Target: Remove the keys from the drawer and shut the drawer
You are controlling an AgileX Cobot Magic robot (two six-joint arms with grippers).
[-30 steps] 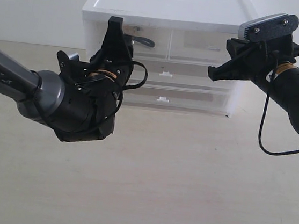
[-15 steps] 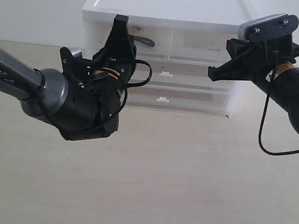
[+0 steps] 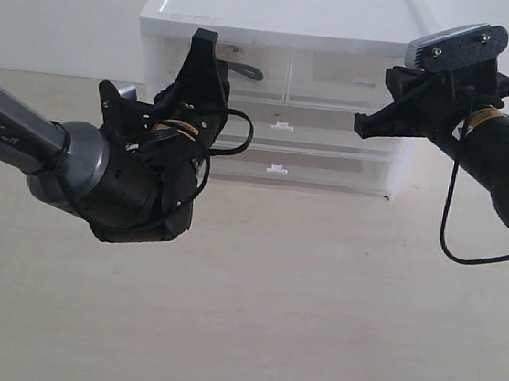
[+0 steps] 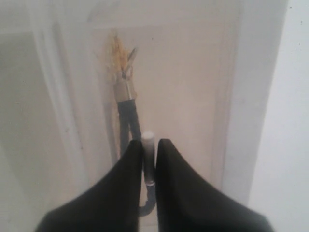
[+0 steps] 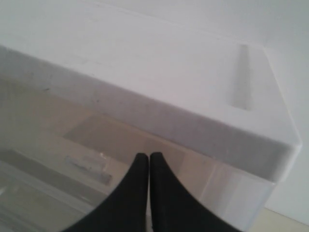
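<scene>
The drawer (image 3: 259, 86) is the top left one of a white plastic unit; its translucent front (image 4: 193, 96) looks level with the neighbouring drawer. The keys (image 4: 123, 63) show blurred behind that front as gold bits on a dark strap (image 3: 243, 68). My left gripper (image 3: 205, 41) is at the drawer front. In the left wrist view the left gripper (image 4: 149, 143) is shut on the small white tab handle (image 4: 148, 137). My right gripper (image 3: 363, 124) hovers by the unit's right side; the right gripper (image 5: 148, 155) is shut with nothing in it.
The unit's flat white top (image 3: 294, 6) is also seen close up (image 5: 145, 63). The matching right-hand top drawer (image 3: 336, 76) and two full-width drawers (image 3: 335, 126) (image 3: 331, 167) sit shut. The unit stands on a pale wooden table (image 3: 315, 308).
The left arm rose and swung slightly toward the drawer front, then eased back a little. The right arm has not moved. The drawer front looks unmoved.
</scene>
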